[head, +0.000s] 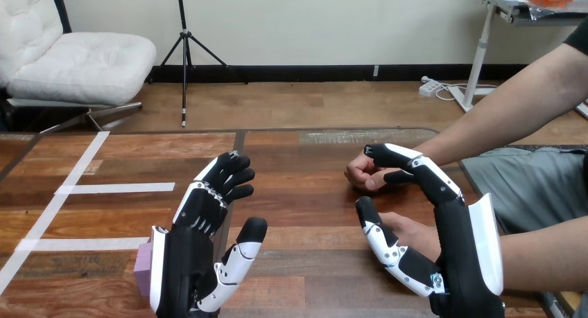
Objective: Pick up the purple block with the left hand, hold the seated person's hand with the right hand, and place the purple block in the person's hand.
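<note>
Head view: at a wooden table [312,193], the robot's left hand [187,255] stands upright close to the near edge, left of the middle. Its fingers [232,176] are loosely spread and bent only at the tips, the thumb [243,252] is held apart, and nothing is held between them. The purple block [143,269] rests on the table just beside that hand's outer side, partly hidden behind it; whether the two touch cannot be told. Toward the right edge, the right hand [457,242] reaches across with its fingers [402,155] stretched out together and its thumb [385,245] extended below them. The person's nearer hand [416,233] lies in the gap between that thumb and those fingers, with the thumb in front of it; a grip cannot be made out. The person's farther hand [362,172], loosely curled, rests on the table at the tips of the right hand's fingers. Strips of white tape [121,188] cross the boards toward the table's left edge.
</note>
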Controlling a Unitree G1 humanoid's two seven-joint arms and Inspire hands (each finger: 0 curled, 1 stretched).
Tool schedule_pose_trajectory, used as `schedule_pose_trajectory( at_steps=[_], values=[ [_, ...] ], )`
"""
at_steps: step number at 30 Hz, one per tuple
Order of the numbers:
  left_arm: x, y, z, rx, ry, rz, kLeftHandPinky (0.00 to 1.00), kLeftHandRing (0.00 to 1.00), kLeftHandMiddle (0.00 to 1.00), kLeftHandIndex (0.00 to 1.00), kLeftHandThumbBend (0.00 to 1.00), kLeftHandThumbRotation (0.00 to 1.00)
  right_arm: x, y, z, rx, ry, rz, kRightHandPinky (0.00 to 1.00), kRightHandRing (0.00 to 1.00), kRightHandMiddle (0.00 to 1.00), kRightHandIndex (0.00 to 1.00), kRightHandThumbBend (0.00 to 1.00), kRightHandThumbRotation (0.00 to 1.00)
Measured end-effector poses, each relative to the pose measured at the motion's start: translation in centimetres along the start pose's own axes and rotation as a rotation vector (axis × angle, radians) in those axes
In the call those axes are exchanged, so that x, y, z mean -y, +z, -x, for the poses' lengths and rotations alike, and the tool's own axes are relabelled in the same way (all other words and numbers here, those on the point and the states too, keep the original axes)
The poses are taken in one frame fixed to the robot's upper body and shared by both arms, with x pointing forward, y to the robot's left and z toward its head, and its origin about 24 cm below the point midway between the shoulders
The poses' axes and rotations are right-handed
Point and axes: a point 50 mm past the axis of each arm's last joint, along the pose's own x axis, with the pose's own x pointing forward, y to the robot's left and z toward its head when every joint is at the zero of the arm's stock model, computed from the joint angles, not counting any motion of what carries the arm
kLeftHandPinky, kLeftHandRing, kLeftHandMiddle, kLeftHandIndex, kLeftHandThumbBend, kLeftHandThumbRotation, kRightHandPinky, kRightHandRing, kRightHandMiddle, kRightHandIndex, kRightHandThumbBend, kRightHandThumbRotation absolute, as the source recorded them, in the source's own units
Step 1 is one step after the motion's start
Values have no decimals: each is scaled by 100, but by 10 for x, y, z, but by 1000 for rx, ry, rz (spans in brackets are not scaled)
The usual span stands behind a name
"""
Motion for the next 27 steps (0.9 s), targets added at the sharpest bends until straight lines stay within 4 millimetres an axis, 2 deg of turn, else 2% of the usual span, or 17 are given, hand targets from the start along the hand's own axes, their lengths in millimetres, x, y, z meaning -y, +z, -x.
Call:
schedule_pose_trajectory(
  at_steps=[14, 27],
  values=[
    [0, 0, 1, -3, 6, -1, 71, 76, 79, 79, 65, 54, 0, 0, 1, -4, 1, 0, 64, 72, 74, 71, 35, 17],
    [-1, 4, 0, 17, -8, 1, 73, 79, 81, 78, 67, 45, 0, 0, 1, -4, 2, 0, 65, 73, 74, 71, 35, 18]
  ],
)
